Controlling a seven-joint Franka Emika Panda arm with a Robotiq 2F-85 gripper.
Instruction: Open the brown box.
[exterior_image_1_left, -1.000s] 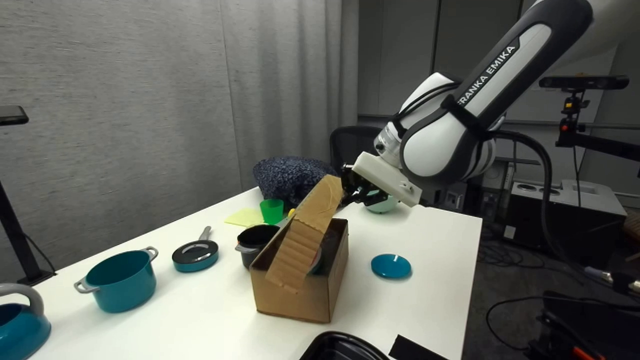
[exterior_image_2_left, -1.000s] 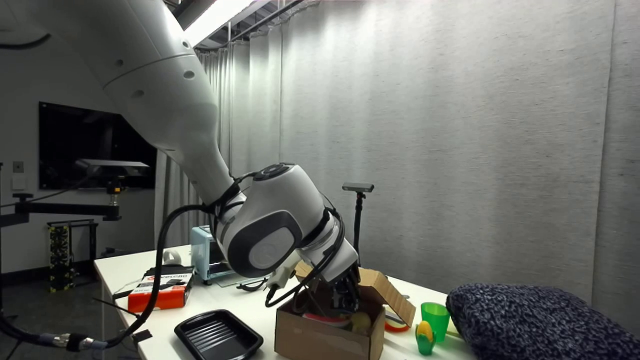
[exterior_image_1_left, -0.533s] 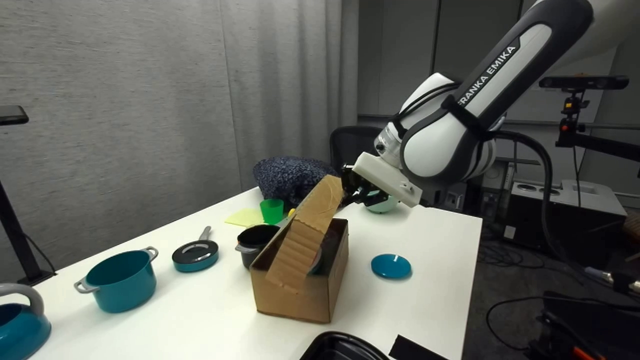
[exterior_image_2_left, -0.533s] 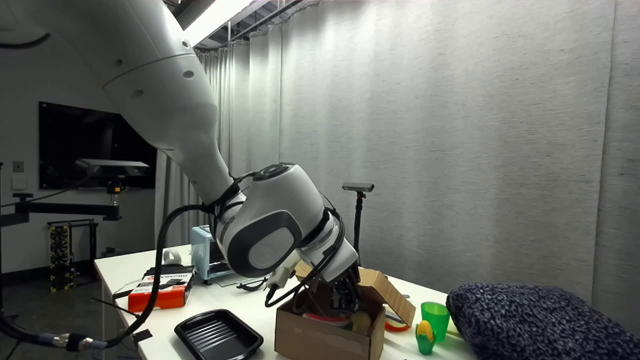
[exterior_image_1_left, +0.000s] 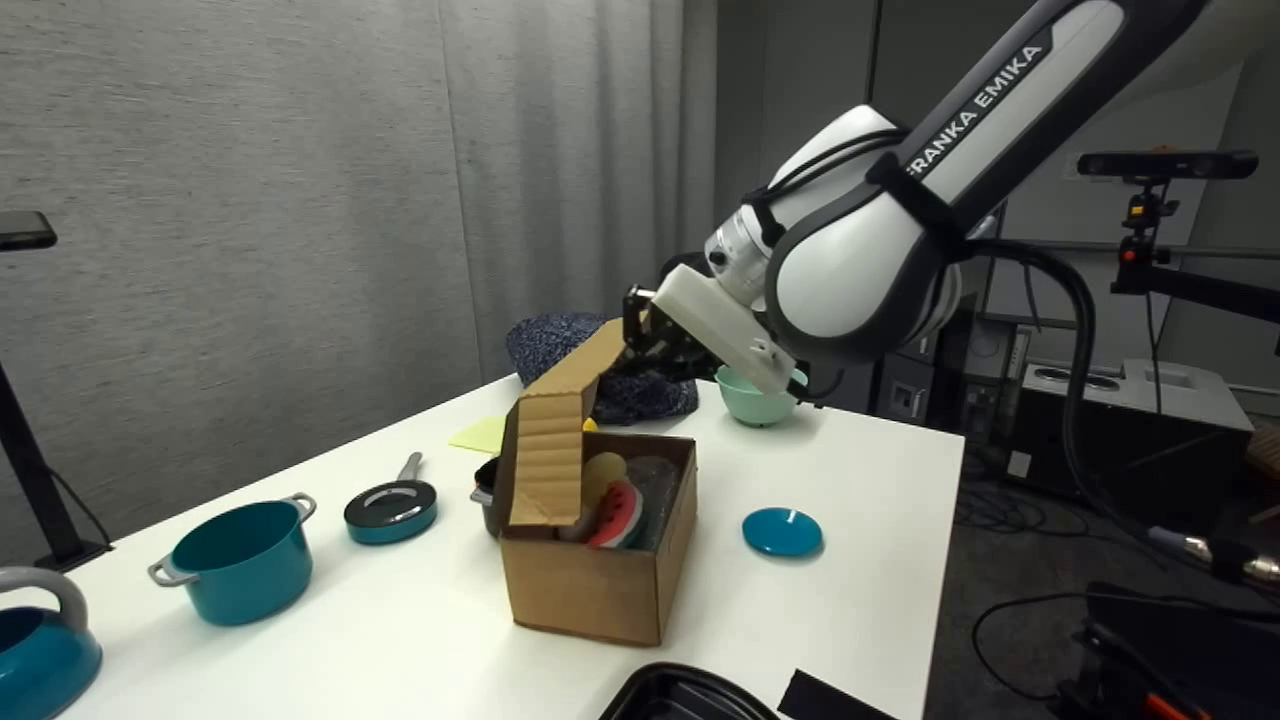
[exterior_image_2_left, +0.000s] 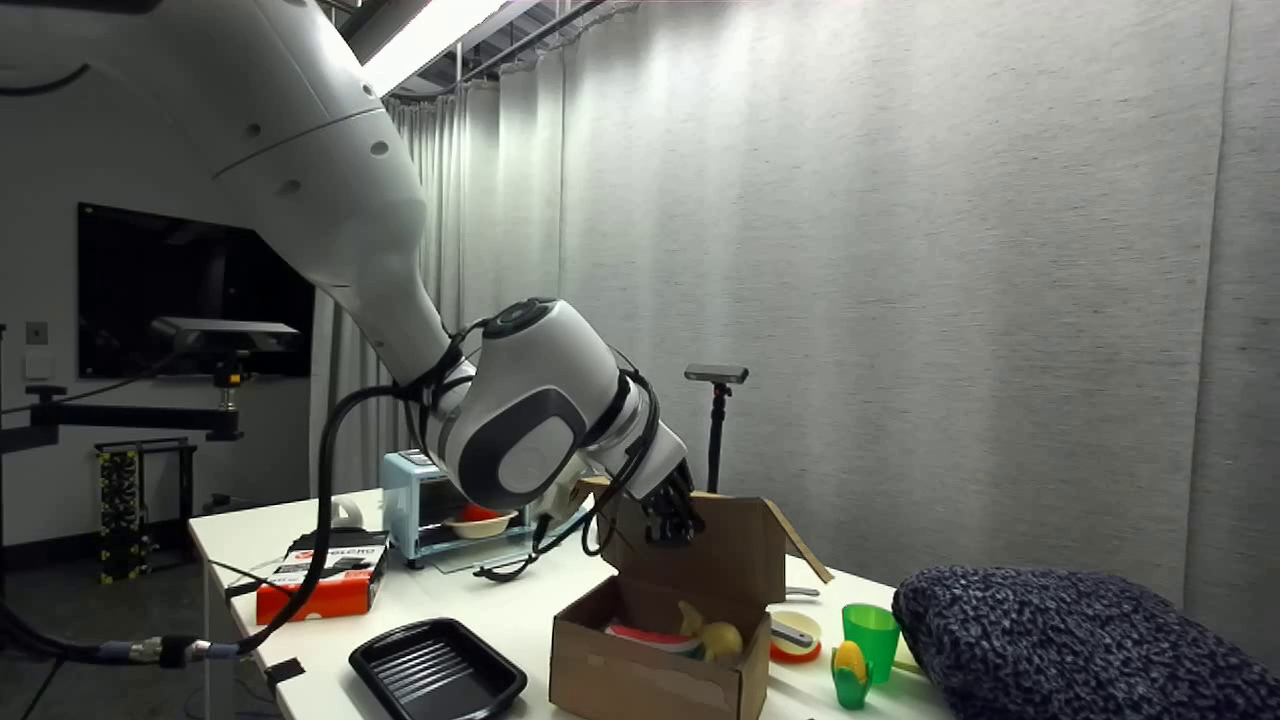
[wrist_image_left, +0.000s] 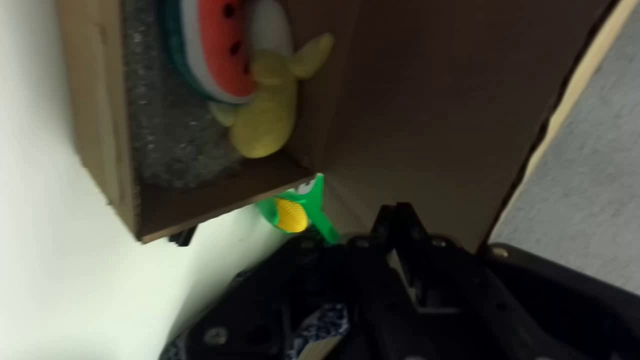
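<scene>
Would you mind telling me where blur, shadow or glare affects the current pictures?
Wrist view: the yellow toy looks soft-edged, and the inside of the raised flap of the brown box lies in shadow; in an exterior view, the ceiling light burns out to white; in an exterior view, the blue disc carries a small glint.

In an exterior view the box (exterior_image_1_left: 585, 585) stands on the table (exterior_image_1_left: 860, 600), with a pan (exterior_image_1_left: 390, 513) and, farther off, a pot (exterior_image_1_left: 245, 570) to its left, a disc (exterior_image_1_left: 782, 532) to its right, a tray (exterior_image_1_left: 690, 697) before it, and a cushion (exterior_image_1_left: 555, 342) and a bowl (exterior_image_1_left: 750, 404) behind it. In an exterior view the carton (exterior_image_2_left: 345, 592) and the oven (exterior_image_2_left: 403, 505) are left of the box and farther back, the toy corn (exterior_image_2_left: 851, 678) and cup (exterior_image_2_left: 871, 638) to its right, and the gripper (exterior_image_2_left: 676, 533) hangs above it, before its flap (exterior_image_2_left: 745, 550). Inside the box, in the wrist view, the watermelon slice (wrist_image_left: 220, 50) lies between the bubble wrap (wrist_image_left: 170, 145) and the toy banana (wrist_image_left: 265, 112).
</scene>
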